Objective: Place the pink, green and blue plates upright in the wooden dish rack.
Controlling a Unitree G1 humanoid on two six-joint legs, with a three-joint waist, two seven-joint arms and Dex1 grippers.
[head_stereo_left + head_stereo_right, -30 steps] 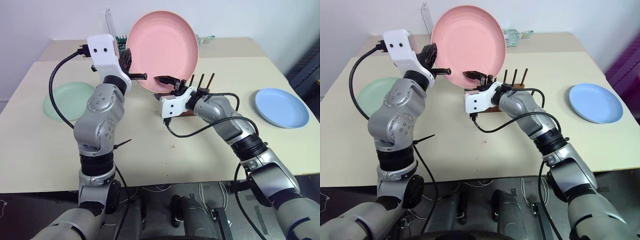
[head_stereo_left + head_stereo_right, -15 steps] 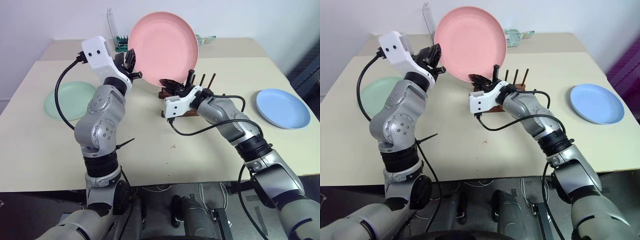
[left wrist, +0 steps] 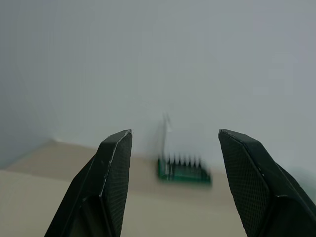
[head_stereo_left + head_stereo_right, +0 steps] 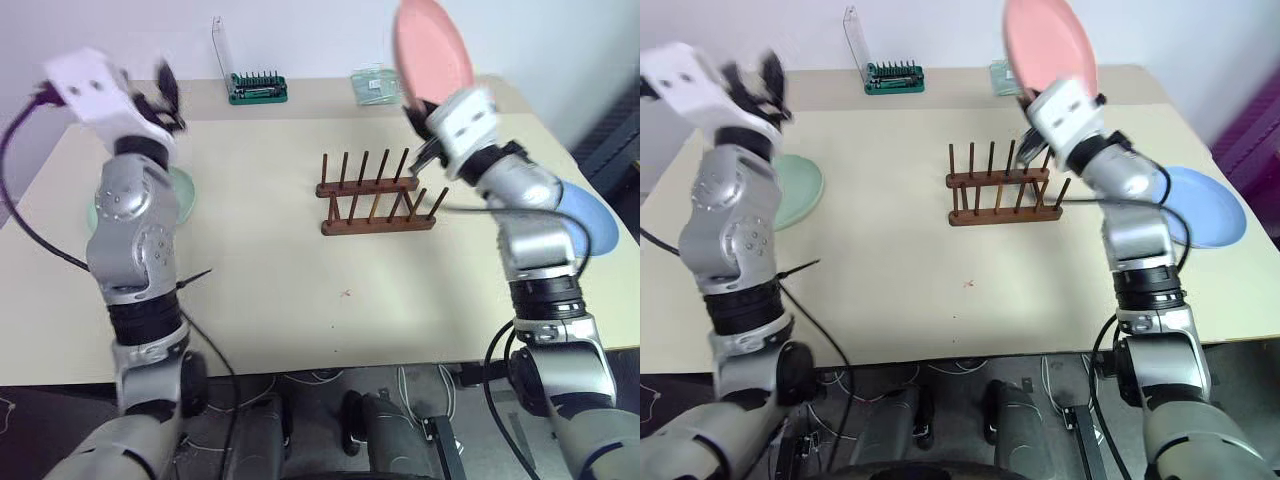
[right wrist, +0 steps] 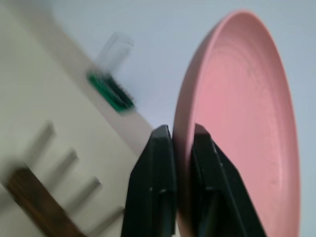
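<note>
The right gripper (image 5: 177,143) pinches the rim of the pink plate (image 5: 242,128), held upright above the dish rack (image 4: 375,195). The left gripper (image 3: 170,163) is spread, empty, above the green plate (image 4: 800,190). The blue plate (image 4: 1205,205) lies beyond the right arm.

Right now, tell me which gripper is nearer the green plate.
Left. The left gripper is held open high above the green plate; the right gripper holds the pink plate across the table.

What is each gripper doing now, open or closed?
Left gripper: open, empty.
Right gripper: shut on the pink plate.
</note>
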